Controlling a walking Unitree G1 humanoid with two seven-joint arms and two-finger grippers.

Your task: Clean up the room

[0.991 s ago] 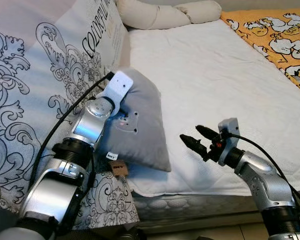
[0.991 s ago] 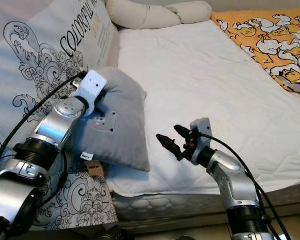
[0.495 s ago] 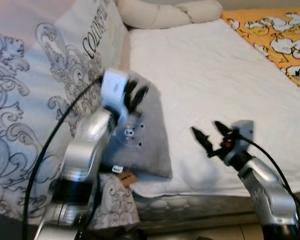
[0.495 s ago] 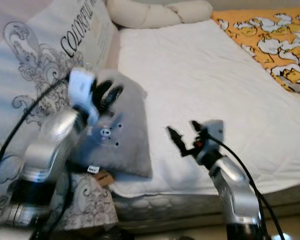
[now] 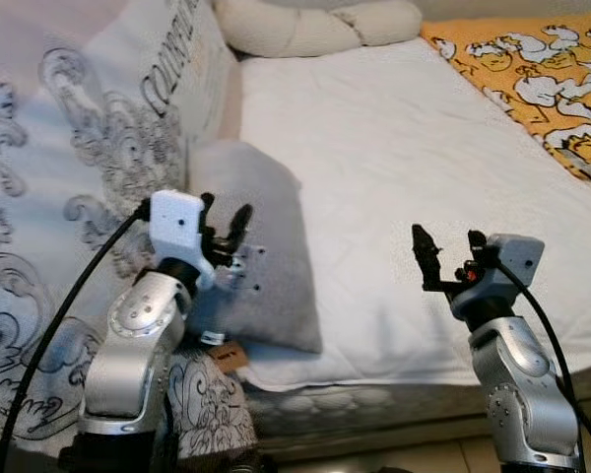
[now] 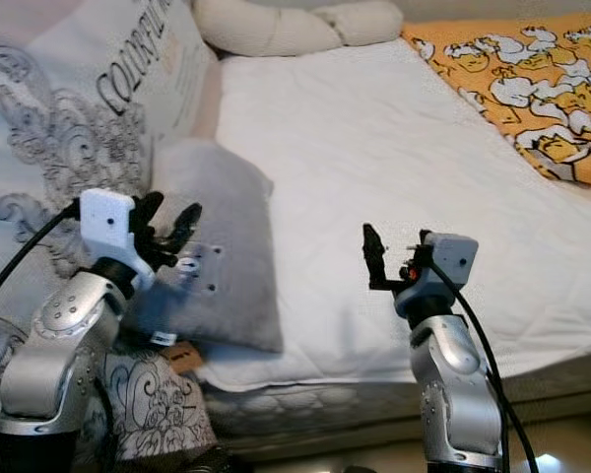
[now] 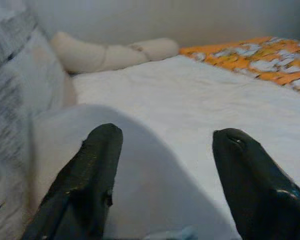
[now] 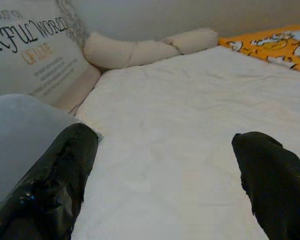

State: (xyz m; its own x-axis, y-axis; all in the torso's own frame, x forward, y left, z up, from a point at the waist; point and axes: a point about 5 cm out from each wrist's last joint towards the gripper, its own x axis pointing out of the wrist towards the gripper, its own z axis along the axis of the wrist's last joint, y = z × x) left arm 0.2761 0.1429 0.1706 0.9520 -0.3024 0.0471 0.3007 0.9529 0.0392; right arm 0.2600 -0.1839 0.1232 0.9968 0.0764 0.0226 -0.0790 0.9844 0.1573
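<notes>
Left eye view shows me a grey cushion [image 5: 261, 251] at the white bed [image 5: 394, 148] edge. My left gripper [image 5: 225, 225], fingers apart, sits just before the cushion, perhaps touching it. My right gripper [image 5: 448, 251], also spread, hovers beside it over the bed.

A grey cushion [image 5: 261, 246] is seen on a white bed sheet [image 5: 394, 168], with a grey-and-white scroll-patterned quilt [image 5: 69, 197] at nine o'clock, a cream bolster [image 5: 315, 25] at twelve and an orange blanket [image 5: 532, 79] printed with white figures at two.
</notes>
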